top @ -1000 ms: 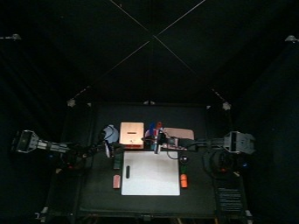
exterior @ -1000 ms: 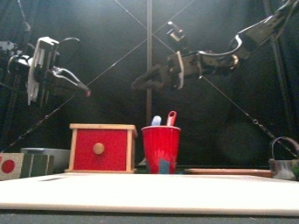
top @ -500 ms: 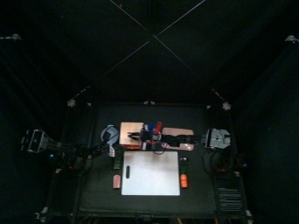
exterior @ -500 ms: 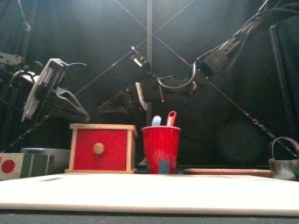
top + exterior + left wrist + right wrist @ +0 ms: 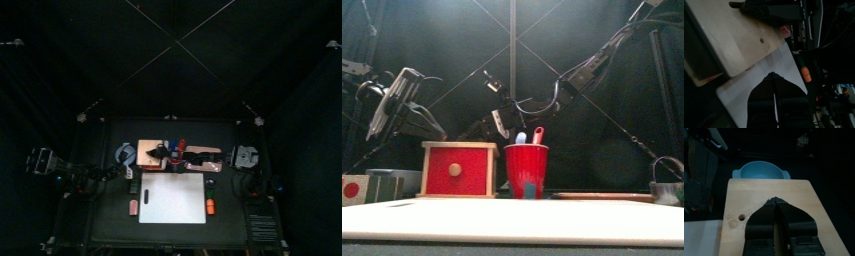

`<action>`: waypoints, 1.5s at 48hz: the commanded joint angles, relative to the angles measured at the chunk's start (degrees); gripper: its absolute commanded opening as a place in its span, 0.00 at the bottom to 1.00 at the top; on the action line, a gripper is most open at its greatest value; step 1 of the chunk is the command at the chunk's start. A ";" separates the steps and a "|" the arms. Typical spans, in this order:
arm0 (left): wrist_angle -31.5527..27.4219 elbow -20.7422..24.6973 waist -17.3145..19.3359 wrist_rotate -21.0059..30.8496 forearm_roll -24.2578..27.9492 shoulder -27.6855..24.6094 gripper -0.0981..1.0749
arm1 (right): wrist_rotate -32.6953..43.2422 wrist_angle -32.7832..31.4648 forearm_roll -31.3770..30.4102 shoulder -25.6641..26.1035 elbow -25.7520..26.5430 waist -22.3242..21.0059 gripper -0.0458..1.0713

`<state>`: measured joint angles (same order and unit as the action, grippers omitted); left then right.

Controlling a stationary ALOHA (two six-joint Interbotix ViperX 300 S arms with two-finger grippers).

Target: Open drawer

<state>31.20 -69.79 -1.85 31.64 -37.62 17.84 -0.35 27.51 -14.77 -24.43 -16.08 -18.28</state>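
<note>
A small black table (image 5: 107,180) sits in the middle of the top view, penned in by black curtains (image 5: 267,60), with a large white rectangular sheet (image 5: 174,199) on its lower half.

The drawer, a small orange-tan wooden box (image 5: 150,151) with a red front panel and round knob (image 5: 457,169), lies in the upper left part of the table, just above the sheet. The front view shows it left of centre, beside a red plastic cup (image 5: 525,171) holding a blue and a red utensil; a metal cup (image 5: 667,187) stands at the far right and a grey-green container with a red dot (image 5: 358,187) at the far left. Only the front view clearly shows the red face and knob. From above, two small orange items (image 5: 210,206) lie beside the sheet.

The right gripper (image 5: 774,203) hangs over the box's pale wooden top (image 5: 804,208), its jaws pressed together on nothing, pointing toward a blue bowl (image 5: 760,170) beyond the box's far edge.

The left gripper (image 5: 773,76) hovers near the box's front left corner, jaws likewise closed and empty, with the right arm (image 5: 774,10) visible across the box.
</note>
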 commanded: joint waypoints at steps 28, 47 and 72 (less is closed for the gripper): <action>-2.81 6.50 0.35 11.78 -3.96 -10.02 0.80 | -0.26 -0.97 -0.18 0.79 0.00 1.58 0.05; -0.97 7.03 2.64 11.87 -9.49 -11.78 0.80 | -0.18 -1.05 -0.18 0.79 -0.09 2.02 0.05; 3.60 10.11 2.46 11.60 -12.39 -17.31 0.80 | -0.09 -1.05 -0.09 0.79 -0.44 2.46 0.05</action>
<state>33.57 -61.00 0.26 43.24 -49.83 0.62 -0.26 27.07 -14.85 -24.43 -16.26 -16.44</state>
